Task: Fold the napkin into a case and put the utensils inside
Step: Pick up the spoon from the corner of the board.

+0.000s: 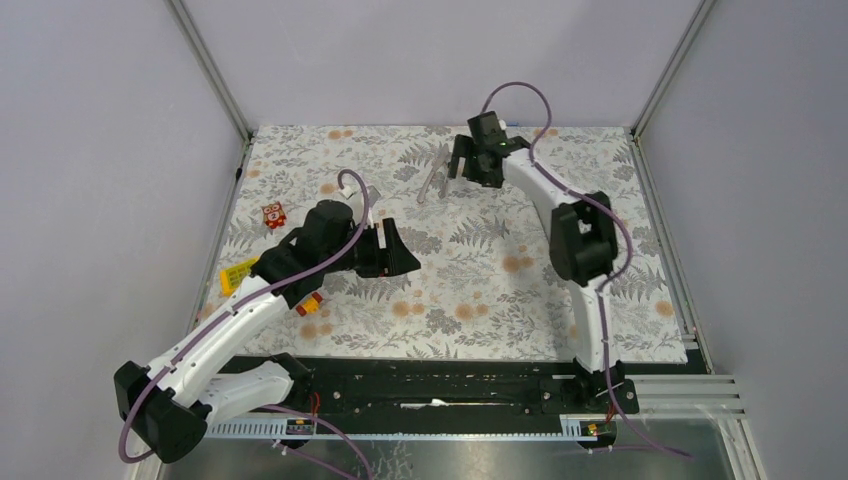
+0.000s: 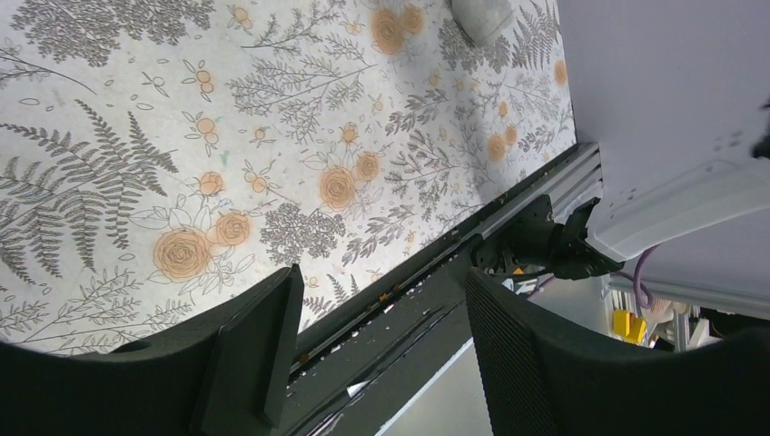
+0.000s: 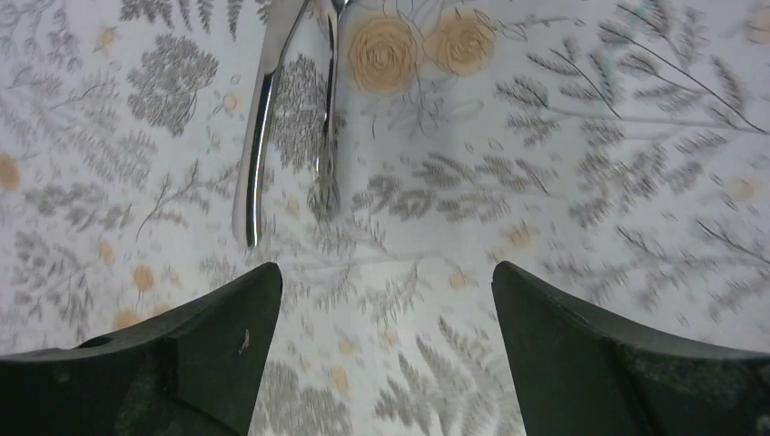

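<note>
Barely begun: no napkin shows anywhere. The utensils (image 3: 261, 136) lie loose on the worktop (image 1: 480, 290) at upper centre, beside the spread, empty right tool (image 1: 466, 165); the left tool (image 1: 395, 252) gapes empty too.

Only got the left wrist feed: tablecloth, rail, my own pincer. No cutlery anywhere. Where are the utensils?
Observer: The utensils lie at the table's far side, just left of the right pincer in the top view.
Operator: Is it gripping them?
Observer: No. The right wrist view shows its fingers spread apart, with both pieces flat on the tablecloth ahead of them.
Operator: Napkin?
Observer: No grey cloth shows in any view.
</note>
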You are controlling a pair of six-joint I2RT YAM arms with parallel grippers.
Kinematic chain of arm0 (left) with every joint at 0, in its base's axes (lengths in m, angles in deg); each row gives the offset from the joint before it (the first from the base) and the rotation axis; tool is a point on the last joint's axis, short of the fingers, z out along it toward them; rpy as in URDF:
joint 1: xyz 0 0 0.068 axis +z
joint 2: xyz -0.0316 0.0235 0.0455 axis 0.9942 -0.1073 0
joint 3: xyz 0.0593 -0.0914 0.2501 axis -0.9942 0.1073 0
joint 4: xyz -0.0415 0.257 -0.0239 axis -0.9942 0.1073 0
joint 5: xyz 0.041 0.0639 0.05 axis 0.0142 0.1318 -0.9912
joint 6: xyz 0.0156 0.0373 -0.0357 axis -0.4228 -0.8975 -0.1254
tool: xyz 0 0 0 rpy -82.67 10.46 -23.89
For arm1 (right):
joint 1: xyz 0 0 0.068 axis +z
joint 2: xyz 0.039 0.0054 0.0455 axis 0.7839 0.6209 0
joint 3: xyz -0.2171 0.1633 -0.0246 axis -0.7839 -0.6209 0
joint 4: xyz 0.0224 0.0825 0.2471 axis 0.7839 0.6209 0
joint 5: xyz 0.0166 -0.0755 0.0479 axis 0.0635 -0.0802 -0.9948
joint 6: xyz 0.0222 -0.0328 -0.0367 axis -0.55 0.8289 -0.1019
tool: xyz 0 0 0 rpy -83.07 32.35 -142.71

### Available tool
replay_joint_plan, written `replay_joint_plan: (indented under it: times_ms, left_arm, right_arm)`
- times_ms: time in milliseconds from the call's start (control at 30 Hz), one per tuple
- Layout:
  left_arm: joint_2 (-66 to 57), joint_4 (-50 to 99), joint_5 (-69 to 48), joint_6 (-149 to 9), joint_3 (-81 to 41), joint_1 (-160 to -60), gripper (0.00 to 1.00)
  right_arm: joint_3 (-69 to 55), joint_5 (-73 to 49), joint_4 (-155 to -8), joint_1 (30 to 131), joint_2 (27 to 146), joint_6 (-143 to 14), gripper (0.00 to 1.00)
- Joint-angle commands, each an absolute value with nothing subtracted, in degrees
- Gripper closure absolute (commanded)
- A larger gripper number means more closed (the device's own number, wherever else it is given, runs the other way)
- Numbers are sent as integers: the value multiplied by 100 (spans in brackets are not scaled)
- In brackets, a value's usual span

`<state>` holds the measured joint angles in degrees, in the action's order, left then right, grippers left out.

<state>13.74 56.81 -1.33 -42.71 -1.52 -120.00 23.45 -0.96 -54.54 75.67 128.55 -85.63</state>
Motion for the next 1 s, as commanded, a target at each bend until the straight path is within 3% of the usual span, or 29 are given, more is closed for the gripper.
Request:
replay_joint_plan:
  times_ms: [0,633,967]
  left_arm:
    - [1263,5447,-262,-4308,-280,-11817,29]
    - [1048,5146,183,-4241,-44,-11382,29]
    - [905,4937,449,-4186,12,-11254,29]
  right_arm:
    - [3761,173,-5125,7714,14028,-8870,9]
    - [6602,1256,-4837,8020,16620,-8286,39]
    - [6642,1341,-4540,8175,16772,-7608,71]
